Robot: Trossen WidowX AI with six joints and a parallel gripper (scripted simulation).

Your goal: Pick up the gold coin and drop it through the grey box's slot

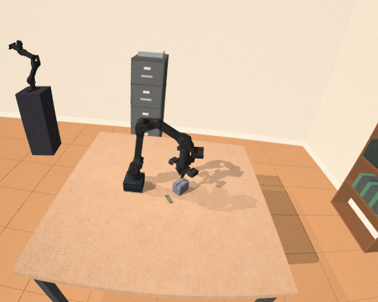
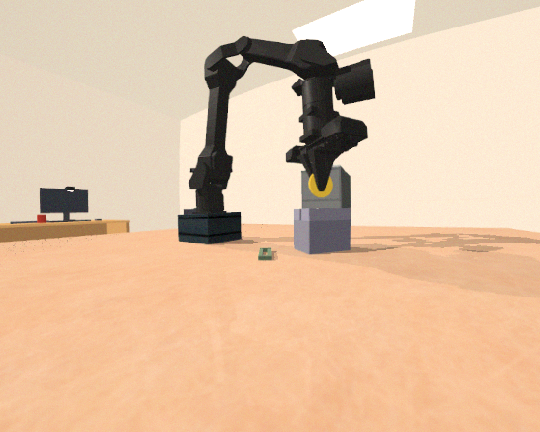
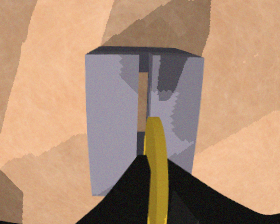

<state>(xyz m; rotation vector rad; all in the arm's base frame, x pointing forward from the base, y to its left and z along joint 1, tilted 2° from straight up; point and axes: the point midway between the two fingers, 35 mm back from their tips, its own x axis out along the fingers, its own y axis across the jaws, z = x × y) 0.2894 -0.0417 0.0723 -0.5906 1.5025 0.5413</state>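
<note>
A black robot arm [image 2: 218,123] stands on a dark base [image 2: 209,227] near the middle of a light wooden tabletop [image 2: 228,344], reaching up, over and down so that its pincer [image 2: 320,173] points straight at the tabletop. The pincer is closed tight on a thin gold coin [image 2: 320,189], which it grips by the upper part so that the lower half of the disc hangs below the fingertips, upright and edge-down. In the side view the coin hangs a little above the lid of a small grey box [image 2: 322,230], with a gap between the coin's bottom edge and the box top. The view from the arm's wrist looks down past the black fingers on either side of the coin [image 3: 156,176], seen edge-on as a narrow yellow strip, and onto the box [image 3: 114,123] below; a narrow slot [image 3: 143,106] runs down the middle of the lid, and the coin's edge lies close to the same line as the slot, just to its right. The small dark-green holder [image 2: 265,253] lies on the tabletop near the box, towards the front, with nothing in it. Seen from above, the holder [image 1: 168,199] sits just beside the box [image 1: 180,187], and the arm's shadow spreads to the right.
</note>
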